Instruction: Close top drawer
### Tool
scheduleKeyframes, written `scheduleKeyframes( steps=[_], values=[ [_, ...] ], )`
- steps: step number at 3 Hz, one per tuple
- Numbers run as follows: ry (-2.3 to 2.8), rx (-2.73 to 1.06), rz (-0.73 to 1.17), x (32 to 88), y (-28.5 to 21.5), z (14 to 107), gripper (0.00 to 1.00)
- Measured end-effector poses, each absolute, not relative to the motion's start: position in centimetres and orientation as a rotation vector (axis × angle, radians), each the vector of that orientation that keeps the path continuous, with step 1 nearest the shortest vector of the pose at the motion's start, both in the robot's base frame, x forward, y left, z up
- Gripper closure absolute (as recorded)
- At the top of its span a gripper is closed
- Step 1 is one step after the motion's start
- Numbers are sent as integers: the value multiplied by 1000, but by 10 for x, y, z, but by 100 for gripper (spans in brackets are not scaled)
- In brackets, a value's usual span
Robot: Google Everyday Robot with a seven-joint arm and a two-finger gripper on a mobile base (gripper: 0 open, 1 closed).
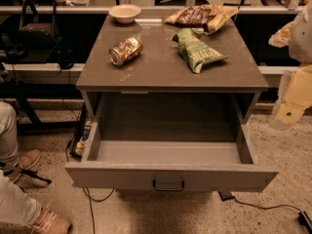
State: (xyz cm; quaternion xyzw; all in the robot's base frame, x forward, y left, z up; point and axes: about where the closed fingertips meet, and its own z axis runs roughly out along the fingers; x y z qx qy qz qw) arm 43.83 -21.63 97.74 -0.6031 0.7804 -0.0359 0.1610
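Observation:
The top drawer (170, 175) is pulled far out of the grey-brown cabinet (170, 69) towards me. Its flat front panel carries a small black centre handle (168, 185). The inside of the drawer (168, 151) is empty. The lower drawers are hidden beneath it. My gripper (288, 115) hangs at the right edge of the view on a cream-coloured arm. It is to the right of the drawer's right side wall, well above drawer height and apart from it.
On the cabinet top lie a tipped can (126, 50), a green chip bag (196, 50), a brown snack bag (201, 15) and a white bowl (125, 12). A person's legs and shoes (29, 213) are at the left. Cables (263, 206) trail on the floor.

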Motion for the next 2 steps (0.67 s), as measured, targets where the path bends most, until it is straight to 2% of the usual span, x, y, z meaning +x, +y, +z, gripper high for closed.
scheduleKeyframes(
  steps=[1, 2],
  values=[
    [2228, -1722, -103, 438, -216, 977, 0],
    [2293, -1634, 35, 433, -222, 946, 0]
  ],
)
